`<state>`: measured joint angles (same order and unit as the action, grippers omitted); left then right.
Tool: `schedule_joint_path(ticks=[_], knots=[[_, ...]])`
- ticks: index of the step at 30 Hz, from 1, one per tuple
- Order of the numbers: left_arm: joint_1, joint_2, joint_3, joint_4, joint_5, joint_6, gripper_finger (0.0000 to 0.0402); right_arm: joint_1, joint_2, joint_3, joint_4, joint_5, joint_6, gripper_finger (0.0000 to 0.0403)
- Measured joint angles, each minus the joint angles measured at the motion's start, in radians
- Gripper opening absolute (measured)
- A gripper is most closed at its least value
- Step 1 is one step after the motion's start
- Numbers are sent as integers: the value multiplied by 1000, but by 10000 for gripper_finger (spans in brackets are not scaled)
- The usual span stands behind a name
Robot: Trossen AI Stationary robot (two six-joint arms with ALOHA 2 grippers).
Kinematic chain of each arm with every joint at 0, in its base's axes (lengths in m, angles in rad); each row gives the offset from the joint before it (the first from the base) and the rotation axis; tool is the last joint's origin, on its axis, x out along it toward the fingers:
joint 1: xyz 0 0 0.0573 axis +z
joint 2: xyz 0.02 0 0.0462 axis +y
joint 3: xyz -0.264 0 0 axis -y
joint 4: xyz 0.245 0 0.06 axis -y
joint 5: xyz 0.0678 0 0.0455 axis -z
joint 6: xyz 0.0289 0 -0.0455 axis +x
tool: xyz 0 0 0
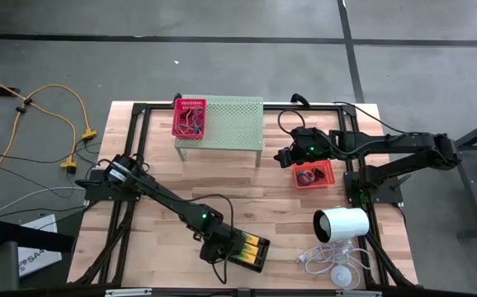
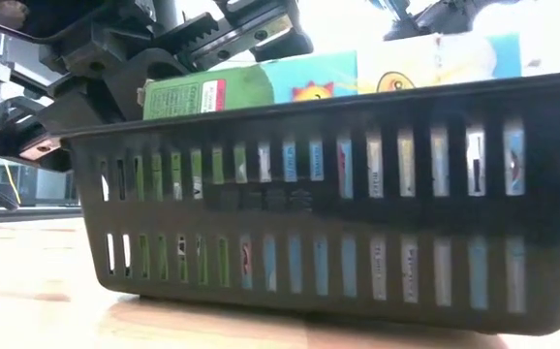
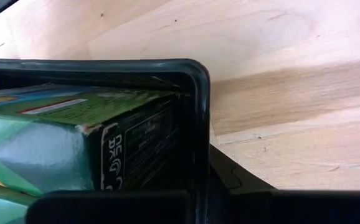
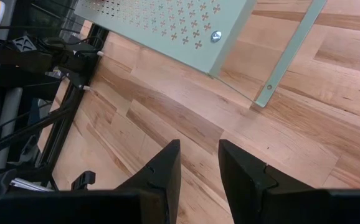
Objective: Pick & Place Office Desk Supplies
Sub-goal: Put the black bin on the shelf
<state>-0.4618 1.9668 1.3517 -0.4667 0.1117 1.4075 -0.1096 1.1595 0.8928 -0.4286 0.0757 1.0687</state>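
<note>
We see the left gripper closed at the black tray's left-end rim, the tray holding green boxes whose print we cannot read. The right gripper, fingers slightly parted and empty, hovers beside the orange tray.

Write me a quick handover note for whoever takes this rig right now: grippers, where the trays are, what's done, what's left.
Left gripper: shut on the rim of the black tray at the table's near edge; green boxes stand inside it.
Right gripper: open, empty, beside the orange tray.
Pink-red tray: on the pale green stand, small items inside.
Done: all three trays hold supplies.
Left: cannot tell where the black tray goes; the right arm has not picked anything yet.
</note>
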Motion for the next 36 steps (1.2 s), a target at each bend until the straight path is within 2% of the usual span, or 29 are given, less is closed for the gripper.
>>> schedule_joint_path(ticks=[13,24,28,36], knots=[[0,-11,0,-8,-7,-2,1,0,0,0,0,0,0,95],[1,-111,-1,-11,-9,-30,1,0,0,0,0,0,0,95],[1,-152,-1,-22,-22,-73,1,0,0,0,0,0,0,95],[29,-211,-1,-46,-140,-275,1,0,0,0,0,0,0,95]])
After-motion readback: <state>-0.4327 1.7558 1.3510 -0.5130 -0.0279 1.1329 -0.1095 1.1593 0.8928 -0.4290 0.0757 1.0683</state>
